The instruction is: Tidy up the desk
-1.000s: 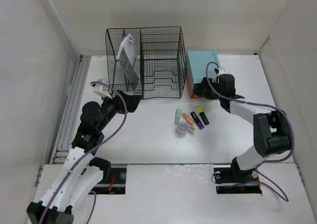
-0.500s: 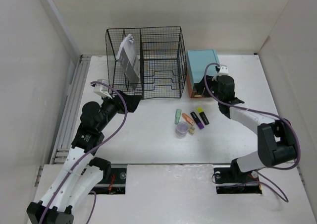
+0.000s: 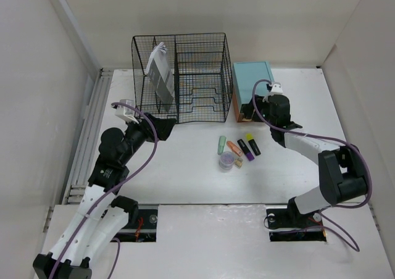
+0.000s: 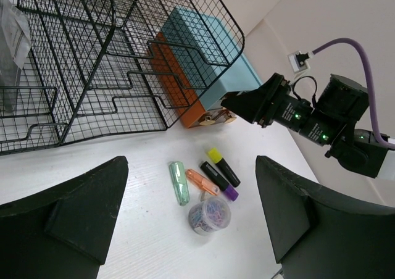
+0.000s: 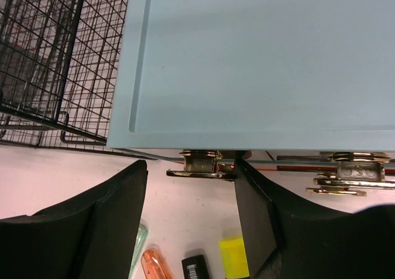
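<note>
You have bright, even light; shadows on the large flat white matte worktop [image 3: 185, 168] are faint. On the left pincer [image 4: 191, 162] the black fingers [image 4: 80, 211] look slightly soft.

The 2 arms are extended forward, the left gripper [image 3: 165, 126] spread wide and the right gripper [image 3: 247, 113] held with fingers [image 5: 105, 229] parted.

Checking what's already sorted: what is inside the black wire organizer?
A grey packet leans in the left compartment of the organizer. Anything lying low behind the mesh cannot be made out.
</note>
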Action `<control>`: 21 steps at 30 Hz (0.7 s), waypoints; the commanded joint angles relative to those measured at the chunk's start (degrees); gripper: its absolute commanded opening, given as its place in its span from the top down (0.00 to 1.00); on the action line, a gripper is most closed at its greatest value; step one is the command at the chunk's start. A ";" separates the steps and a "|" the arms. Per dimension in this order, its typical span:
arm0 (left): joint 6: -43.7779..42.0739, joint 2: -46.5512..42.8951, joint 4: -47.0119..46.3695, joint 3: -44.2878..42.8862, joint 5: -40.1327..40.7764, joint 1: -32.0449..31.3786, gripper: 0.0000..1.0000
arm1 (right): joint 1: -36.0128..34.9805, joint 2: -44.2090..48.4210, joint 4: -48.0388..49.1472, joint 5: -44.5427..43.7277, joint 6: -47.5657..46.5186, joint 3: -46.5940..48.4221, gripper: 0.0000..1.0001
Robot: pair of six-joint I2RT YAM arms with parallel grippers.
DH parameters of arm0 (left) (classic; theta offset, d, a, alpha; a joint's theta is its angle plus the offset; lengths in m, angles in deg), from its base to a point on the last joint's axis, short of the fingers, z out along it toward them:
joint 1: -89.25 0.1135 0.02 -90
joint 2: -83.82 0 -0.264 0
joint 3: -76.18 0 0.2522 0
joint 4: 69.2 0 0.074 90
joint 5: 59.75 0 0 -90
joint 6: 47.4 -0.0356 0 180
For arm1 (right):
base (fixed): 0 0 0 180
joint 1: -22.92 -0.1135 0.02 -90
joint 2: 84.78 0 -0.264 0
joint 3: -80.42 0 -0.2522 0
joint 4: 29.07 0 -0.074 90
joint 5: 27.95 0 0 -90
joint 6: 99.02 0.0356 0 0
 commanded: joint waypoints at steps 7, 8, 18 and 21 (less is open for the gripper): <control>-0.90 -1.01 -1.98 -2.13 -0.62 -0.27 0.18 | -0.07 -1.78 4.94 -0.76 -0.91 3.19 0.40; -0.90 -1.01 -1.98 -2.13 -0.62 -0.27 0.18 | -0.07 -2.47 4.94 -0.76 -0.91 3.80 0.43; -1.42 -1.01 -1.98 -2.13 -0.62 -0.27 0.18 | -0.07 -0.55 4.33 0.11 -2.49 1.09 0.66; -1.42 -1.54 -1.98 -2.13 -0.62 -0.27 0.18 | -0.07 2.17 1.70 1.43 -3.20 0.38 0.67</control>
